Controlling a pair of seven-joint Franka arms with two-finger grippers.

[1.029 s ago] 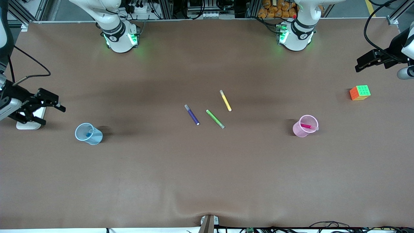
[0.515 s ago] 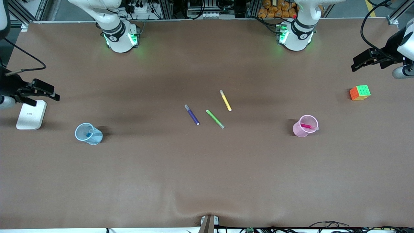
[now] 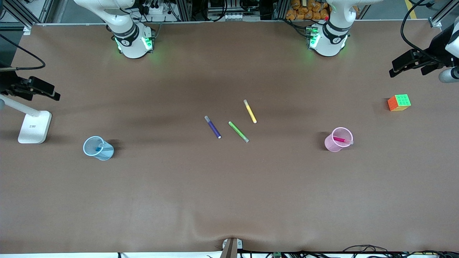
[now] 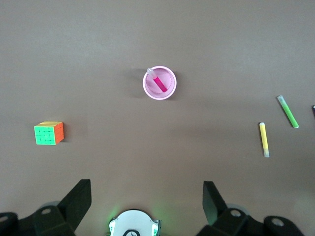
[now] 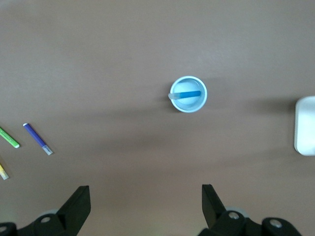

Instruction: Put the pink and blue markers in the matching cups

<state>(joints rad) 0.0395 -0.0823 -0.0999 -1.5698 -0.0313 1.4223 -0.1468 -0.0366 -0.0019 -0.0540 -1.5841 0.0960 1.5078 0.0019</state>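
Toward opposite ends of the bench, the pink marker [image 3: 340,140] is seen in the pink cup [image 3: 334,144] and the blue marker [image 3: 98,147] in the blue cup [image 3: 101,151], so nothing is judged left, with the left gripper [image 4: 147,195] and right gripper [image 5: 146,197] held wide open, empty, high over the table's end edges.

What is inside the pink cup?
The pink marker stands tilted in the pink cup, capped end over the rim. Its lower tip shows only dimly through the wall.

The pink cup [image 4: 159,83] stands on the brown desk [image 4: 98,44] with the pink marker [image 4: 157,81] leaning inside it. A colourful cube [image 4: 48,132] lies apart from the cup, and a yellow marker [image 4: 264,139] and a green marker [image 4: 288,111] lie near each other. The left hand [image 4: 146,206] has its fingers spread wide, holding nothing.
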